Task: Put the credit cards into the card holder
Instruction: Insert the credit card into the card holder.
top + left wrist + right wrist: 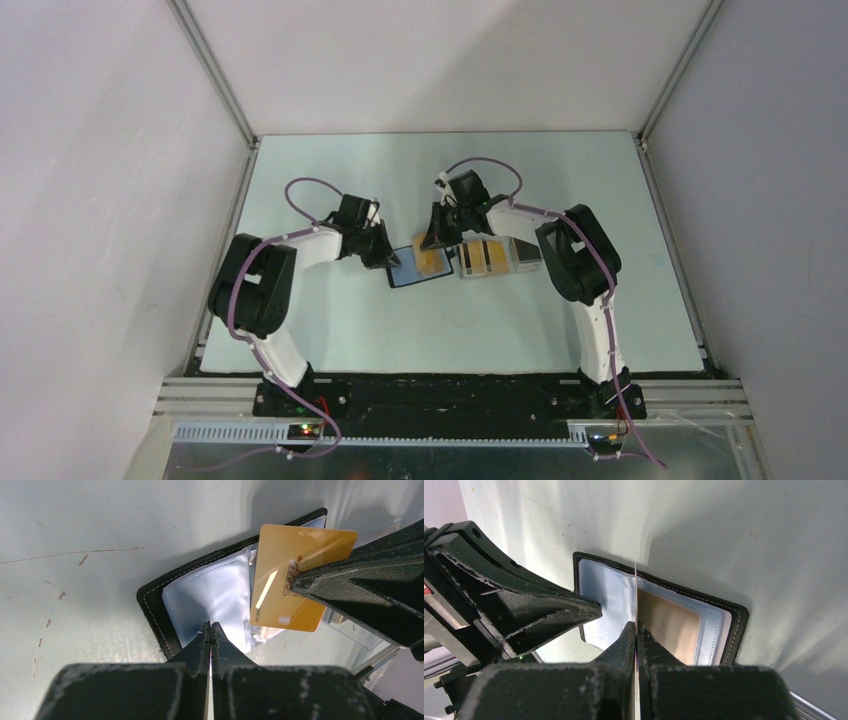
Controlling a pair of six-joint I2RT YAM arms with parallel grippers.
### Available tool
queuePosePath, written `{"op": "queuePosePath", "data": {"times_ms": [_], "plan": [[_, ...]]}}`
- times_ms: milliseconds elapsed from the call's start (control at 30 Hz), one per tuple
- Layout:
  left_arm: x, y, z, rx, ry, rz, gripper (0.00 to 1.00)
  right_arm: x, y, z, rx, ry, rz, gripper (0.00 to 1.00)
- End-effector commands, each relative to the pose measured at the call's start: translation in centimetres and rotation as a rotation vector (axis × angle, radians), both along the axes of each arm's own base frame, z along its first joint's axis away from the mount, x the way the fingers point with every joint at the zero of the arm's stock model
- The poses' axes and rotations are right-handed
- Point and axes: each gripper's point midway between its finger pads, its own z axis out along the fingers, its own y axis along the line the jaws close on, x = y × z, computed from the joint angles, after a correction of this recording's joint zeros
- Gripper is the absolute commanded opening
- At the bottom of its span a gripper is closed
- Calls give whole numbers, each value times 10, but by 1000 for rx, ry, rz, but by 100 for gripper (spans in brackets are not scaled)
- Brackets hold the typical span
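– Card (292, 575) position?
– My right pincer (636, 629) grips it edge-on, poised just above the open card holder (738, 622) on the counter (330, 330), its edge lined with the fold.
– Left pincer (210, 628)?
– Clenched on a clear sleeve (215, 595), beside the card. Other cards (478, 258) lie rightward in the tray (525, 252).

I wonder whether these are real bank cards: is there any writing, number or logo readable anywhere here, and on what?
"NO": small dark print on the orange-yellow rectangular card in the right gripper; the digits after it are too blurred.
Black folding card holder with clear sleeves: no writing shows.
Striped cards in the top view: too small to read.
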Motion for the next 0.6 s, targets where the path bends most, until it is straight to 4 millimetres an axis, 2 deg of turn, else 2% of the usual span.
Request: {"op": "queuePosePath", "data": {"times_ms": [0, 333, 567], "plan": [[-16, 18, -21, 106, 48, -2, 0, -4, 6, -8, -16, -14, 16, 0], [-18, 23, -21, 129, 51, 4, 0, -14, 9, -16, 46, 75, 14, 0], [-13, 22, -10, 123, 23, -1, 0, -21, 11, -19, 75, 129, 13, 0]]}}
